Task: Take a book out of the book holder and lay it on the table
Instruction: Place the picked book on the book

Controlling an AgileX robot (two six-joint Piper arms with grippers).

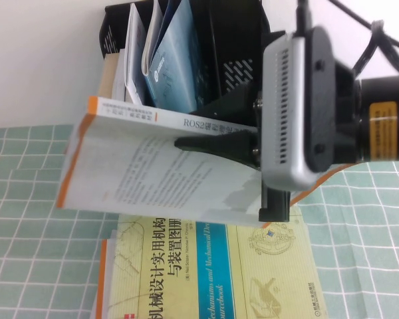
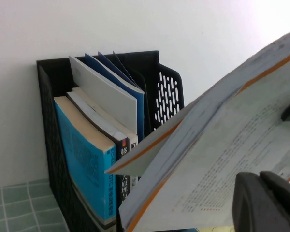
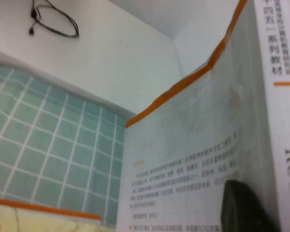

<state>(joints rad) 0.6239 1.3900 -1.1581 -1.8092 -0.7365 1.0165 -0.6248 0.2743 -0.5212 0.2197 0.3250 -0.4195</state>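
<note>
The right gripper clamps the ROS textbook between its jaws above the table; the left gripper hangs nearby, its jaws shut.

White orange-edged book held aloft before black book holder.

White orange-edged book, black book holder

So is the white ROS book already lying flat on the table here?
No. The ROS book is in the air, gripped by the right gripper above a yellow book; the left gripper is nearby.
</note>
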